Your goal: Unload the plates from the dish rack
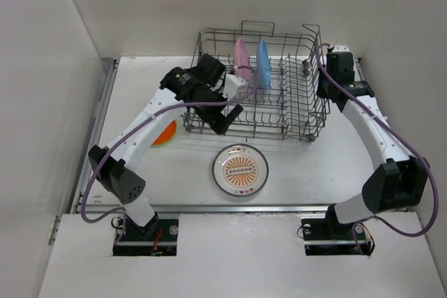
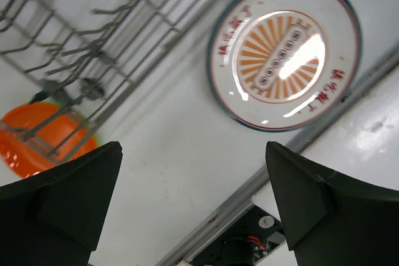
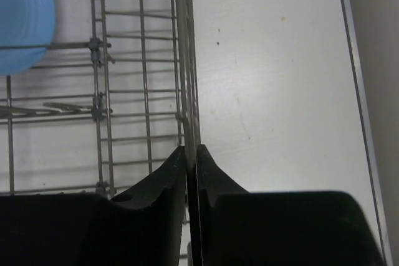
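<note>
I see the grey wire rack (image 1: 279,95) at the back of the table (image 1: 314,165), with a pink plate (image 1: 241,59) and a blue plate (image 1: 262,64) upright inside. A white sunburst plate (image 1: 240,169) lies flat in front of it, and an orange plate (image 1: 165,132) sits at its left. My left end effector (image 2: 193,179) gapes wide and empty, while the right end effector (image 3: 192,154) is pinched on the rack's right wall.

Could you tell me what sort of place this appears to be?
Likely a robotics test cell, not a kitchen: bare white walls enclose a white table, two arms are bolted at its edge, and a wire dish rack holds plates.
</note>
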You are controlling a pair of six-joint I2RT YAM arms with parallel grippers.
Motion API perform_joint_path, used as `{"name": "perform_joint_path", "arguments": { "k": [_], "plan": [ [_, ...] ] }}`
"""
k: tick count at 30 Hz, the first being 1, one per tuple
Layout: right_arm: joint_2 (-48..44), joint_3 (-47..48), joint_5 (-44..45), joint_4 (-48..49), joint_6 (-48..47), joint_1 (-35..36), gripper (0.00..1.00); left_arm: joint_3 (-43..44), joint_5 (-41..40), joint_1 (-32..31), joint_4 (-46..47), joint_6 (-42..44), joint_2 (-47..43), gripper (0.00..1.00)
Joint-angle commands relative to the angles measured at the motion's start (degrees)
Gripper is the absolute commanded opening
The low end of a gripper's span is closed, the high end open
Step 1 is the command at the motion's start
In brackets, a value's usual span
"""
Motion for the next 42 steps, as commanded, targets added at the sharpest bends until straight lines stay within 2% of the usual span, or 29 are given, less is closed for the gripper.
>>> {"name": "perform_joint_path", "arguments": {
  "k": [1,2,4,8,11,12,13,14,15,17,19,21,22,25,27,30,36,42],
  "plan": [
    [1.68,4.62,-1.04,11.51,-7.40,-1.09,0.16,1.77,-5.58,3.88,0.96,-2.83,-1.71,1.00],
    [2.82,6.46,-1.56,11.52,-7.95,-1.61,0.07,1.77,-7.61,4.58,1.49,-3.44,-2.23,1.00],
    [5.98,8.22,-0.43,12.13,-8.65,-1.61,0.01,1.25,-12.17,6.42,2.19,-4.68,-2.76,1.00],
    [10.64,12.18,0.28,15.29,-13.04,-2.32,0.00,0.54,-15.00,9.33,3.34,-4.68,-3.29,1.00],
    [15.38,18.50,0.81,15.30,-13.58,-2.32,0.00,1.59,-15.01,12.31,3.95,-4.68,-2.68,1.00],
    [16.62,20.34,0.81,14.08,-13.58,-2.32,0.16,2.29,-15.01,13.02,3.95,-4.68,-2.06,1.00],
    [18.63,24.10,0.81,13.28,-13.58,-2.32,0.49,3.26,-15.01,13.55,3.95,-4.68,-1.27,1.00],
    [19.43,25.79,0.81,12.40,-13.58,-2.32,0.72,5.62,-15.01,14.25,3.95,-4.68,0.56,1.00],
    [19.44,27.38,0.81,10.92,-12.62,-2.32,0.89,7.03,-15.01,14.26,3.43,-4.68,1.62,1.00],
    [18.92,29.68,0.81,10.90,-11.03,-2.32,1.00,9.93,-15.01,14.26,3.43,-4.16,4.95,1.00],
    [16.47,28.98,-0.42,15.52,-9.89,-2.32,1.00,14.50,-14.40,14.26,5.25,-4.15,7.42,1.00],
    [11.98,24.42,-0.42,20.72,-9.88,-0.66,1.00,17.92,-14.39,14.26,8.51,-5.11,11.01,1.00],
    [10.67,23.01,-1.03,25.53,-9.28,-0.65,1.00,18.64,-14.39,14.26,13.40,-5.90,12.17,1.00],
    [8.29,20.45,-5.24,29.09,-8.13,0.49,1.00,22.58,-11.17,14.26,21.42,-8.98,17.61,1.00],
    [8.80,20.45,-7.89,29.09,-7.60,1.20,1.00,25.66,-10.00,14.26,27.40,-10.30,23.04,1.00],
    [8.81,19.06,-4.06,27.43,-3.22,1.81,1.00,32.44,-12.80,13.03,33.03,-13.55,28.42,1.00],
    [7.67,14.13,-4.37,24.18,3.12,1.81,1.00,34.82,-20.98,10.31,48.49,-12.41,36.08,1.00],
    [5.04,10.26,-7.28,18.55,4.88,1.81,1.00,36.75,-20.46,10.30,50.01,-17.86,38.45,1.00]
  ]
}}
